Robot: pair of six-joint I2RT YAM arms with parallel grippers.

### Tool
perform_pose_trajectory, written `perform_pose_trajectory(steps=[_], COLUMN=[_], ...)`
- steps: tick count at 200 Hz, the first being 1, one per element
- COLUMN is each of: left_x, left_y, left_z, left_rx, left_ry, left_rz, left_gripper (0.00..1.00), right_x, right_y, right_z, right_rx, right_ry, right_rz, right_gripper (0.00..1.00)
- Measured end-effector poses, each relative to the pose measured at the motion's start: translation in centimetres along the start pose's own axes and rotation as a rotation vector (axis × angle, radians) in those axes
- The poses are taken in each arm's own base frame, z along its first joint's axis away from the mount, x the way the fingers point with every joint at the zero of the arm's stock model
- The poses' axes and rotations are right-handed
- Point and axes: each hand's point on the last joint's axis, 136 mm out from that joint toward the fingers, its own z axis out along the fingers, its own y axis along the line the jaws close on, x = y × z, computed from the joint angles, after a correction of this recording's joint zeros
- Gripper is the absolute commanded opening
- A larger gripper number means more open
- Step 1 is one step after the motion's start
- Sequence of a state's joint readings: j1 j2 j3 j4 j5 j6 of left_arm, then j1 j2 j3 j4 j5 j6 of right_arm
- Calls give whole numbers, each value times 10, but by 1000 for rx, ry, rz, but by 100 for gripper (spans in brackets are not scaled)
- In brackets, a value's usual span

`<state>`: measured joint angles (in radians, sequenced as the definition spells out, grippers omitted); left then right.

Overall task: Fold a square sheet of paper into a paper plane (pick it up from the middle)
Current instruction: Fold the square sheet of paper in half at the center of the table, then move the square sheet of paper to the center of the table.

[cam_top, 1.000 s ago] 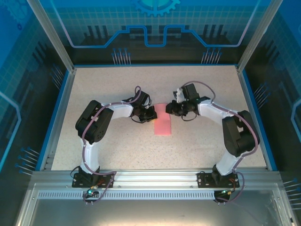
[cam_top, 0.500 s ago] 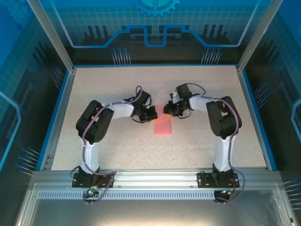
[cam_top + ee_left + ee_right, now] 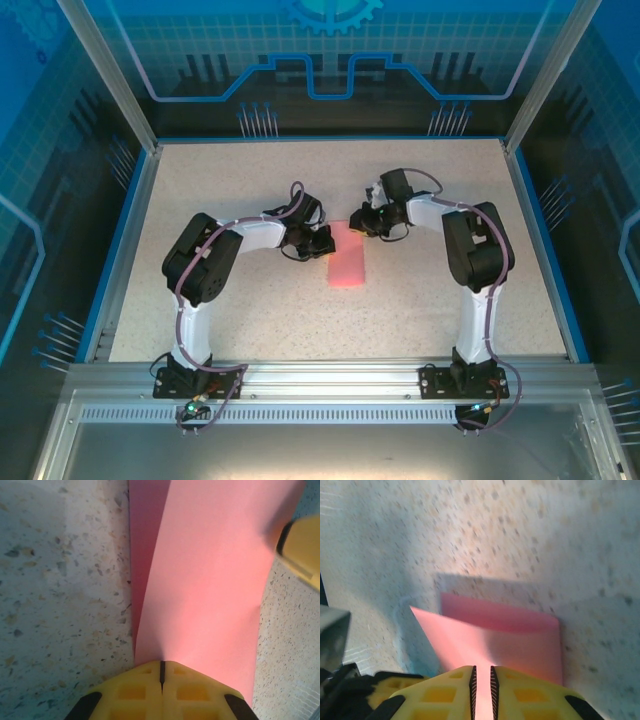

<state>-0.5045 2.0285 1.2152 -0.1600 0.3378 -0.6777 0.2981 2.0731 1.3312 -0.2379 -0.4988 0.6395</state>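
On the overhead view the square sheet of paper (image 3: 346, 262) lies near the middle of the desk (image 3: 250, 320). It is doubled over into a narrow strip, and my right claw is at its far end, my left about halfway along its left edge. The left claw (image 3: 322, 243) is clenched. On its wrist camera the yellow pads (image 3: 130, 695) meet with no gap, and the pink paper fans out from right at their tips, so I read it as pinching the sheet's edge. The right claw (image 3: 358, 225) is drawn almost together (a thin slit shows between its pads on its own camera). The upper ply rises off the lower one and shows behind that slit, so I judge that this claw is only over the sheet's edge and holds nothing.

As for handling, I expect next to no weight and no stiffness. The lifted ply already bows, and it will sag or flutter if I move fast. Any stray bend will likely stay as a crease, and pulling the two claws apart could tear it. I would hold it by the fingertips only, right at an edge or corner. One claw should pin the paper against the desk while the other carries the free ply over slowly.
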Motion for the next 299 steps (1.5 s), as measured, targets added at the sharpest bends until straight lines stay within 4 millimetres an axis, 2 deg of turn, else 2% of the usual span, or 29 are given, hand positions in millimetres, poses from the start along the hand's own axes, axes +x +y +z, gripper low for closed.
perform_pose_trajectory(steps=[15, 32, 84, 113, 130, 154, 170, 211, 229, 265, 299], left_x=[0, 0, 0, 0, 0, 0, 0, -1, 0, 5, -1], left_y=[0, 0, 0, -1, -1, -1, -1, -1, -2, 0, -16], left_z=[0, 0, 0, 0, 0, 0, 0, 0, -1, -7, -30], left_rx=[0, -1, 0, 0, 1, 1, 2, 3, 3, -15, 18], left_ry=[0, 0, 0, 0, -1, -1, -2, -3, -5, 7, -27], left_rz=[1, 2, 6, 6, 6, 6, 6, 6, 3, -9, -11], left_gripper=[1, 1, 1, 1, 1, 1, 1, 1, 4, 17, 19], right_x=[-8, -9, -14, -8, -3, 12, 30, 76, 82, 88, 105], right_y=[-3, -16, -18, -18, -9, 8, 11, -17, -22, -15, -3], right_z=[6, 16, 13, 3, -8, -22, -23, -11, -8, -3, 6], right_rx=[11, 38, 51, 63, 63, 48, 54, 131, 149, 144, 123], right_ry=[-10, -4, -17, -27, -38, -42, -24, 59, 72, 84, 124], right_rz=[4, 32, 63, 64, 49, 14, 3, 31, 32, -9, -101], right_gripper=[18, 17, 18, 19, 19, 19, 18, 18, 18, 18, 16])
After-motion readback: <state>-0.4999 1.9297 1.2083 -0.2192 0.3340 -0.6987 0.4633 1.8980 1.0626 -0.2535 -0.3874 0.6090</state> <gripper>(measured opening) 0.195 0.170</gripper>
